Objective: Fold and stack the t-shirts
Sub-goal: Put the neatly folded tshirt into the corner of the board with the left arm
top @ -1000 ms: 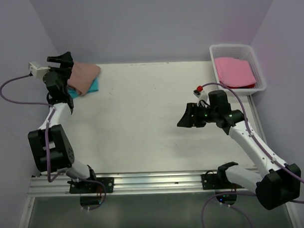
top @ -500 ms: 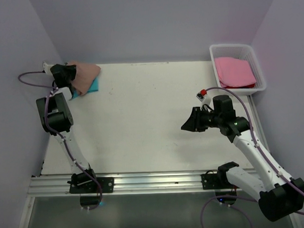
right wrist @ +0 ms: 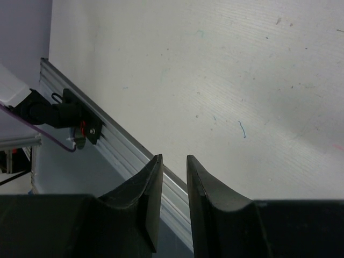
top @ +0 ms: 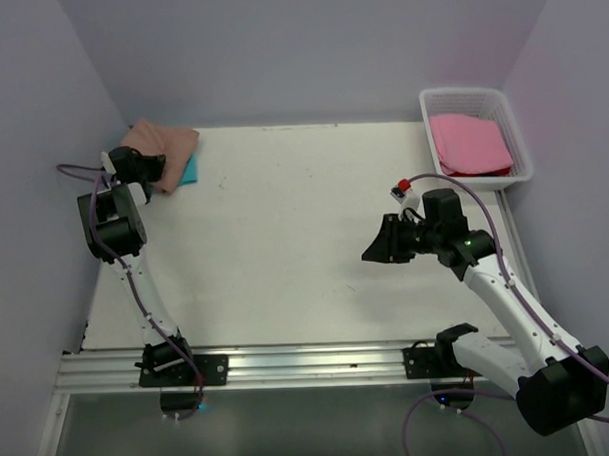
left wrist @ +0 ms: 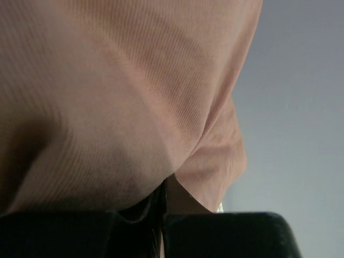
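Note:
A salmon-brown t-shirt [top: 166, 143] lies bunched in the far left corner on top of a teal t-shirt [top: 190, 173], of which only an edge shows. My left gripper [top: 152, 171] is at the salmon shirt's near edge. In the left wrist view the salmon fabric [left wrist: 118, 97] fills the left and middle of the frame and runs into the seam of the shut left gripper [left wrist: 164, 188]. A pink t-shirt [top: 470, 142] lies folded in the white basket [top: 517, 132]. My right gripper [top: 371, 252] hovers over bare table at the right. In its wrist view the right gripper [right wrist: 173, 158] stands slightly open and empty.
The white basket stands at the far right corner. An aluminium rail [top: 309, 363] with both arm bases runs along the near edge, also seen as the rail [right wrist: 123, 150] in the right wrist view. Lilac walls [top: 40, 117] close in the left, back and right sides.
My left gripper went from open to shut at the salmon shirt, and the shirt shifted slightly toward the far left corner. My right gripper narrowed and drifted a little nearer.

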Action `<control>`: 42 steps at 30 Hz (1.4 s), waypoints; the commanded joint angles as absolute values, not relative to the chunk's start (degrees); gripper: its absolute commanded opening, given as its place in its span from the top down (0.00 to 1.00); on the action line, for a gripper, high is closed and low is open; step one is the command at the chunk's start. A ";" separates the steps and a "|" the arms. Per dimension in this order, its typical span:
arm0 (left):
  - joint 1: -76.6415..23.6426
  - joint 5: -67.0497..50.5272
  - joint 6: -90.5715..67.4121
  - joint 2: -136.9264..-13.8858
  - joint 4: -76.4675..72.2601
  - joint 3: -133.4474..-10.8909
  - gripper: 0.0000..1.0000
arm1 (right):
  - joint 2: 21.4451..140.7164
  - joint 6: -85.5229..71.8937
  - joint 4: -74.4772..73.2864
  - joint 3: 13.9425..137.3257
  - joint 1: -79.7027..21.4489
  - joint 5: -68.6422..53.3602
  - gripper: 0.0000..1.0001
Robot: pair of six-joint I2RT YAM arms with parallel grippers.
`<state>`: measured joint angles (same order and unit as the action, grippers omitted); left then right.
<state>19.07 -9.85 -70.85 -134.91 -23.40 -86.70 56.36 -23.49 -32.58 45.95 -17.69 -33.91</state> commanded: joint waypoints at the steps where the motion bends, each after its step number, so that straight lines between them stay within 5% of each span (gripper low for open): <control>1: 21.27 -16.60 -69.28 -138.96 -16.75 -88.50 1.00 | 55.29 -23.11 -32.34 48.25 -18.02 -34.10 0.71; 4: 21.01 -18.36 -63.84 -133.54 -22.83 -88.15 1.00 | 54.14 -23.03 -32.26 47.64 -17.93 -33.93 0.67; 7: 19.61 -18.90 -52.94 -127.28 -14.82 -93.24 0.45 | 53.44 -22.33 -32.87 47.81 -18.02 -33.23 0.53; 11: 17.23 -21.35 -44.48 -116.30 -12.22 -88.87 0.01 | 52.56 -21.62 -33.57 48.69 -18.02 -32.35 0.38; 17: 10.56 -29.35 -33.85 -98.46 -5.64 -76.92 0.00 | 48.79 -21.01 -37.00 51.50 -18.02 -25.59 0.20; 18: 8.89 -28.75 -32.10 -93.91 -4.32 -74.03 0.00 | 48.08 -21.01 -37.87 51.94 -17.93 -23.40 0.06; 21: 3.27 -32.33 -33.13 -85.12 -2.63 -66.22 0.00 | 45.88 -20.92 -39.63 53.35 -18.02 -19.61 0.01; 32: -17.11 -35.17 -36.30 -63.22 1.83 -50.11 0.00 | 44.21 -21.01 -40.34 52.82 -18.02 -18.02 0.01; 42: -22.67 -32.52 -36.03 -56.17 3.70 -45.45 0.00 | 48.51 -20.74 -38.15 54.84 -18.02 -18.10 0.01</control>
<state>-22.02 -33.93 -36.82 -58.13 3.09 -46.81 47.05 -21.43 -39.77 52.07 -17.74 -18.90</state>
